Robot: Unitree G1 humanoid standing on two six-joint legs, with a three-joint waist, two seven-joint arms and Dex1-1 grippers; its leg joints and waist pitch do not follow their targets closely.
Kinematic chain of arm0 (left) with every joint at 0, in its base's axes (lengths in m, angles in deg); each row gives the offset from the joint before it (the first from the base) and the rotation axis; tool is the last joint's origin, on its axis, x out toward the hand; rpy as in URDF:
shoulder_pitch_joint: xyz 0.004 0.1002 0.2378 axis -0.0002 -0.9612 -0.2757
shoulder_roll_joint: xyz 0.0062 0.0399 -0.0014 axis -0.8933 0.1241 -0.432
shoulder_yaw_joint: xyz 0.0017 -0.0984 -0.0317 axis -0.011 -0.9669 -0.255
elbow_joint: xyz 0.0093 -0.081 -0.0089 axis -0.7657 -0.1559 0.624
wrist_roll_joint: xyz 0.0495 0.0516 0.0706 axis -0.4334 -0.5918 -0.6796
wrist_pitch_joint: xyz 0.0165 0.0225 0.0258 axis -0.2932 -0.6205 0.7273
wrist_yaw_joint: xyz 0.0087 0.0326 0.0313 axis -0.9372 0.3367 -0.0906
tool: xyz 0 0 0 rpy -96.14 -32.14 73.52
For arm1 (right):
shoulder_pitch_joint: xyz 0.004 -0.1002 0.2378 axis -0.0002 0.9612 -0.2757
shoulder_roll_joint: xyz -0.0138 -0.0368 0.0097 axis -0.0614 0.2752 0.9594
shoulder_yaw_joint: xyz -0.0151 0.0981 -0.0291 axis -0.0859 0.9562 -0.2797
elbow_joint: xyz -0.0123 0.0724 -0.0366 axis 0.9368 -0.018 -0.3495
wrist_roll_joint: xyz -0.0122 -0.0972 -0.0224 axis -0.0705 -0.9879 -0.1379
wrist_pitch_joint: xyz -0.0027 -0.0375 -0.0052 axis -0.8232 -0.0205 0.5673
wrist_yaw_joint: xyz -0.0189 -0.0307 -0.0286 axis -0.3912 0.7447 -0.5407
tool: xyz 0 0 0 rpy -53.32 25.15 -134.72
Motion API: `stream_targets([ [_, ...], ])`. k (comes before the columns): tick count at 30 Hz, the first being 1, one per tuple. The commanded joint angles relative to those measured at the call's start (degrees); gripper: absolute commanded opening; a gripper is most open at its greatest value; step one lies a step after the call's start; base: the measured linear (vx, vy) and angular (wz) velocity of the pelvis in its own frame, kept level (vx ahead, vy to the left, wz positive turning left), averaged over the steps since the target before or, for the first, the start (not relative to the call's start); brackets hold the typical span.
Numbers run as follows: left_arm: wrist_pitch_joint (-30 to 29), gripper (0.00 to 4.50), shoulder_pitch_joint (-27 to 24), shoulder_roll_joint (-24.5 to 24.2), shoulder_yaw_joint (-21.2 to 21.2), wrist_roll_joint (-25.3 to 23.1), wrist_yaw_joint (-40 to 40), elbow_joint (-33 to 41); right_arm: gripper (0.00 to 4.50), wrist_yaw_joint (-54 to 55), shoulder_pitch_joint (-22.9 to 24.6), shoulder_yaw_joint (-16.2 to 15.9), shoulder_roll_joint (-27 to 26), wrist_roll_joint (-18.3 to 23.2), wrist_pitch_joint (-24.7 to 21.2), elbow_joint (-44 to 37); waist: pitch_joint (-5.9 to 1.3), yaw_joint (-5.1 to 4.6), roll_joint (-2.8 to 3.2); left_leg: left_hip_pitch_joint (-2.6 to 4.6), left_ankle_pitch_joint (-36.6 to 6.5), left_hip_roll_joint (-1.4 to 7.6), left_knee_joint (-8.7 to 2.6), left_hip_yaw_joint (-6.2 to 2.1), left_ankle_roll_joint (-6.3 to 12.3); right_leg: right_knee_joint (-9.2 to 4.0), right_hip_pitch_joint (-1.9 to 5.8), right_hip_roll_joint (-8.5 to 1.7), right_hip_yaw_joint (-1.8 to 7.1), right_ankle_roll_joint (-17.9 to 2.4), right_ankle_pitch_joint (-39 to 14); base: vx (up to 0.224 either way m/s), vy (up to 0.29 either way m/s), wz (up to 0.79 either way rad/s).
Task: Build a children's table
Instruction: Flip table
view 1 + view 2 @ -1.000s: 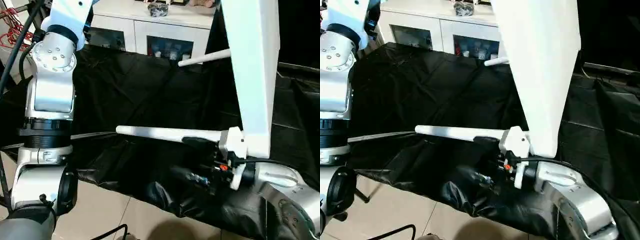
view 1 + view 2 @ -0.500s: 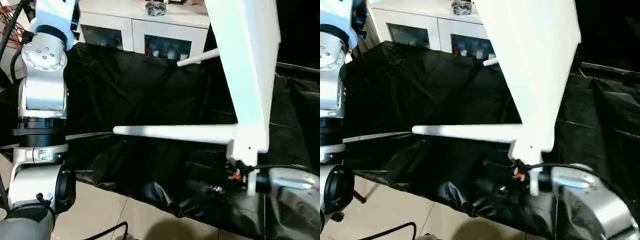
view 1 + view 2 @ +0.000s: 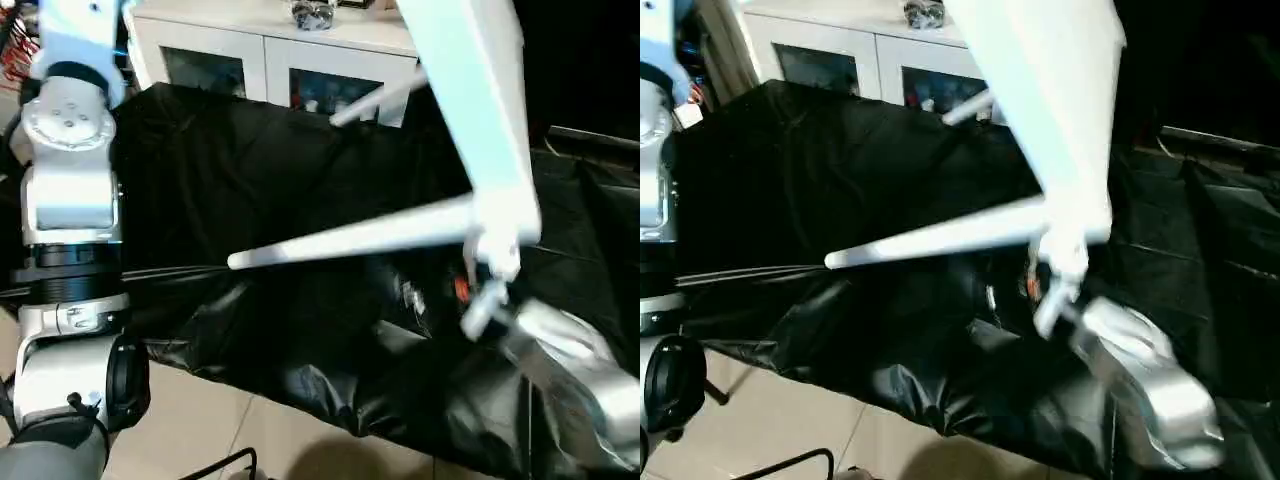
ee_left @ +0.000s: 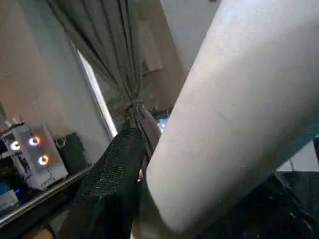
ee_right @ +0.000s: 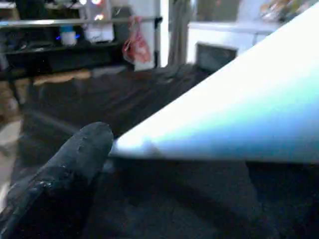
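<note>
- Tabletop of the children's table [image 3: 490, 130] stood raised off the black cloth [image 3: 250, 170] and tipped steeply on edge, presumably so it could be turned over.
- More than two legs were already seated in it. The near leg [image 3: 350, 238] ran out towards the robot's left above the cloth, and the far leg [image 3: 375, 98] pointed towards the white cabinet [image 3: 270, 50].
- In the left wrist view, the left gripper [image 4: 142, 174] had one black finger [image 4: 112, 184] pressed against a broad white surface. With the table aloft and nothing else seen supporting it, this gripper was most likely clamped on the table to carry it.
- The right gripper [image 3: 430, 295] sat low, just under the corner where the near leg joined the top. Its jaws stood wide apart and held nothing.
- Its finger [image 5: 70, 174] lay beside the leg rather than around it, which suggested a hand placed ready to steady the leg.
- More than two legs appeared fitted, so the build looked nearly done.
- Holding the table one-handed risked a swing or a slip.
</note>
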Motion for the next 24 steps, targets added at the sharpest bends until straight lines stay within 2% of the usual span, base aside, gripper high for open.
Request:
stream_targets([
  [1,-4.42,2.09,-3.87,4.06,-0.5,7.25,-2.81,-3.71,4.5,1.08,-0.41,1.87,-1.09,1.09,0.68,1.74,-2.61,-0.56,-1.36,1.54,-7.42,5.4,-4.38,-2.73,2.25,-4.1,0.96,-5.42,3.17,-9.13,-9.91,0.0,0.0,0.0],
  [4,-4.29,2.09,-4.06,4.48,-0.3,7.43,-3.18,-3.22,4.5,0.99,-1.98,0.87,-4.15,1.33,2.17,5.48,-2.73,-0.2,-1.33,1.42,-6.98,5.22,-4.26,-2.61,2.71,-4.09,1.14,-5.56,3.18,-9.86,-8.35,0.0,0.0,0.0],
  [5,-4.24,2.09,-4.06,4.58,-0.24,7.46,-3.26,-3.19,4.5,1.03,-2.68,0.55,-4.81,1.05,2.75,6.84,-2.76,-0.3,-1.11,1.45,-7.86,5.28,-4.39,-2.69,2.14,-4.21,1.04,-5.56,3.14,-10.13,-9.11,0.0,0.0,0.0],
  [6,-3.79,2.09,-4.01,4.61,-0.17,7.44,-3.37,-3.31,4.5,0.82,-3.81,0.58,-5.88,1.29,3.1,8.81,-2.83,-0.27,-0.75,1.78,-9.05,5.39,-4.48,-2.74,1.15,-4.25,0.89,-5.41,3.11,-10.16,-9.74,0.0,0.0,0.0],
  [7,-3.43,2.09,-3.98,4.68,-0.11,7.48,-3.44,-3.44,4.5,0.96,-5.31,0.83,-7.0,1.25,3.73,11.4,-2.83,-0.29,-0.66,1.98,-9.78,5.47,-4.55,-2.73,0.61,-4.32,0.7,-5.32,3.17,-10.17,-9.7,0.0,0.0,0.0],
  [8,-2.97,1.99,-3.97,4.74,-0.06,7.59,-3.53,-3.57,4.2,1.13,-6.81,1.19,-8.01,1.28,4.4,13.92,-2.8,-0.57,-0.79,1.89,-11.06,5.45,-4.77,-2.84,-0.32,-4.29,0.77,-5.23,3.14,-10.36,-9.48,0.0,0.0,0.0],
  [11,-2.3,1.89,-4.14,4.76,0.32,7.66,-3.39,-3.7,4.12,1.47,-10.68,2.31,-10.43,1.44,6.45,19.94,-2.98,-1.2,-0.67,1.81,-13.43,5.73,-5.34,-3.26,-2.95,-3.91,1.01,-5.27,3.0,-10.41,-7.73,0.0,0.0,0.0],
  [12,-2.39,1.78,-4.45,4.73,0.68,7.8,-3.24,-3.26,3.83,1.18,-12.71,3.12,-11.71,2.16,6.76,21.9,-3.04,-1.35,-0.72,2.08,-12.8,5.85,-5.26,-3.19,-3.65,-3.77,0.92,-5.28,2.97,-10.86,-4.81,0.0,0.0,0.0],
  [13,-2.39,1.78,-4.45,4.73,0.68,7.8,-3.24,-3.26,3.83,1.18,-12.71,3.12,-11.71,2.16,6.76,21.9,-3.0,-1.65,-0.85,1.87,-12.11,5.8,-5.24,-3.19,-3.61,-3.49,1.0,-5.25,2.99,-11.34,-2.95,0.0,0.0,0.0],
  [14,-2.84,1.73,-5.02,4.7,0.9,7.91,-3.12,-2.23,3.74,0.54,-13.37,3.43,-12.24,3.11,6.31,21.85,-3.18,-1.48,-1.25,1.86,-9.65,5.72,-4.98,-3.03,-2.95,-3.07,1.32,-5.35,2.93,-12.08,0.74,0.0,0.0,0.0],
  [15,-3.2,1.67,-5.44,4.59,1.03,7.87,-3.0,-1.61,3.64,0.45,-13.39,3.48,-12.29,3.12,6.39,21.82,-3.43,-1.46,-1.39,1.73,-5.34,5.68,-4.51,-2.94,-1.84,-2.37,1.58,-5.38,2.92,-12.92,6.28,0.0,0.0,0.0],
  [16,-3.37,1.64,-5.68,4.52,1.09,7.85,-2.94,-1.31,3.52,0.37,-13.35,3.5,-12.28,3.15,6.42,21.77,-3.71,-1.27,-1.43,1.94,-2.21,5.6,-4.1,-2.85,-1.12,-2.02,1.59,-5.28,2.79,-13.39,10.04,0.0,0.0,0.0],
  [17,-3.67,1.62,-6.34,4.39,1.11,7.97,-2.84,-0.65,3.39,-0.12,-13.08,3.48,-12.23,3.21,6.6,21.69,-3.73,-1.25,-1.94,1.8,3.5,5.28,-3.45,-2.6,1.05,-1.44,1.5,-4.85,2.69,-14.26,16.42,0.0,0.0,0.0],
  [18,-3.77,1.61,-6.7,4.33,1.09,8.09,-2.81,-0.35,3.31,-0.49,-12.93,3.45,-12.19,3.25,6.75,21.73,-3.65,-1.03,-2.02,1.64,5.5,5.14,-3.16,-2.38,2.88,-1.23,1.44,-4.94,2.7,-15.31,18.8,0.0,0.0,0.0],
  [20,-4.19,1.6,-7.86,4.12,1.34,7.93,-2.89,0.68,3.18,-0.96,-12.57,3.47,-12.16,2.74,7.65,22.37,-3.7,-0.82,-2.24,1.37,5.8,5.18,-3.0,-2.36,4.51,-1.09,1.71,-5.18,2.71,-16.13,18.71,0.0,0.0,0.0],
  [21,-4.37,1.6,-8.64,4.14,1.42,7.78,-2.86,1.46,3.07,-1.13,-12.41,3.51,-12.14,2.63,7.9,22.59,-3.6,-0.82,-2.09,1.32,5.28,5.33,-3.06,-2.43,4.83,-1.18,1.68,-5.22,2.68,-16.3,17.36,0.0,0.0,0.0],
  [24,-4.91,1.59,-10.95,4.27,1.82,7.54,-2.75,3.68,2.84,-1.56,-12.29,3.64,-12.04,1.76,8.47,23.28,-3.31,-1.07,-2.03,1.44,1.96,5.7,-3.38,-2.53,3.98,-1.6,1.64,-5.18,2.67,-16.15,12.49,0.0,0.0,0.0],
])
